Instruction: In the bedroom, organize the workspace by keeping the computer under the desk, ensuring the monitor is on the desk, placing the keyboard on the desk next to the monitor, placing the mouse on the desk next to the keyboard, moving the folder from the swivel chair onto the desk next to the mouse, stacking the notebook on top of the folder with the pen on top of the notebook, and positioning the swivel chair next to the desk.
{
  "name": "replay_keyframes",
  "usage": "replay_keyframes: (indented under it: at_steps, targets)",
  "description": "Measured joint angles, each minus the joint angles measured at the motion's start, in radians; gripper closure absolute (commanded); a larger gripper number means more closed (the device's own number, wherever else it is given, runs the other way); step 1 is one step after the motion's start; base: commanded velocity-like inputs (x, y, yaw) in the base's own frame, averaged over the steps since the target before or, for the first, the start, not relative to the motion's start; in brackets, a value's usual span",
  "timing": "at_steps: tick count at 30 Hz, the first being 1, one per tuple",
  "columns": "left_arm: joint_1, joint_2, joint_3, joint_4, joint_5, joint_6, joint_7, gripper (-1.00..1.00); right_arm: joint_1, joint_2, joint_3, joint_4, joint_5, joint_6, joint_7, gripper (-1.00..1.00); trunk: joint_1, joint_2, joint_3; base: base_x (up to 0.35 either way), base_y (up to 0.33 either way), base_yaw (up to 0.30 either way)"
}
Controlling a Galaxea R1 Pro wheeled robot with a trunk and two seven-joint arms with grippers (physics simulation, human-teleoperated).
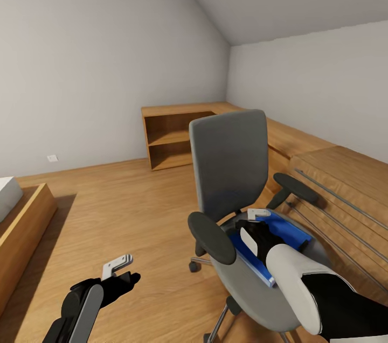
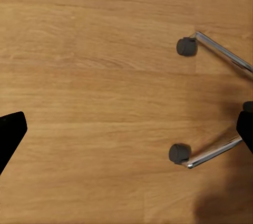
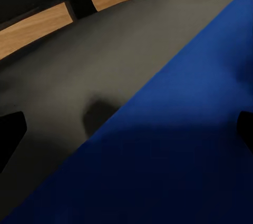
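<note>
The blue folder [image 1: 280, 235] lies flat on the seat of the swivel chair [image 1: 231, 170]. The right gripper [image 1: 257, 224] hangs just above it, jaws spread wide, the folder beneath them. The left gripper [image 1: 119, 273] hovers open over the floor [image 1: 134, 208].

One swivel chair [image 1: 237, 181] stands right of the frame's centre, with two black armrests [image 1: 212, 237] and one grey backrest. One blue folder [image 1: 280, 235] lies on its seat. Two castors [image 2: 179, 153] on two chrome legs show in the left wrist view. Two robot arms reach in from the bottom edge, one at lower left and one at lower right. One oak cabinet [image 1: 172, 135] with two open shelves sits at centre. One white wall socket [image 1: 52, 158] shows at left.
</note>
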Motion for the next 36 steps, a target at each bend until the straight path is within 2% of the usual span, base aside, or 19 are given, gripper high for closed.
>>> replay_keyframes:
  at_steps: [15, 30, 36]
  targets:
    - [0.0, 0.003, 0.001, 0.005, 0.002, 0.003, -0.002, -1.0, 0.0, 0.0, 0.002, -0.001, -0.003, 0.0, -0.001, -1.0, 0.0, 0.0, 0.0, -0.01, 0.0, 0.0]
    - [0.0, 0.003, 0.003, 0.007, 0.002, 0.001, -0.002, -1.0, 0.0, 0.0, 0.001, -0.006, 0.001, 0.0, -0.002, -1.0, 0.001, 0.0, 0.0, -0.15, 0.0, 0.0]
    - [0.0, 0.003, 0.003, 0.007, 0.003, 0.001, -0.002, -1.0, 0.0, 0.0, -0.01, -0.01, -0.003, 0.001, -0.002, -1.0, 0.0, 0.0, 0.0, -0.227, 0.0, 0.0]
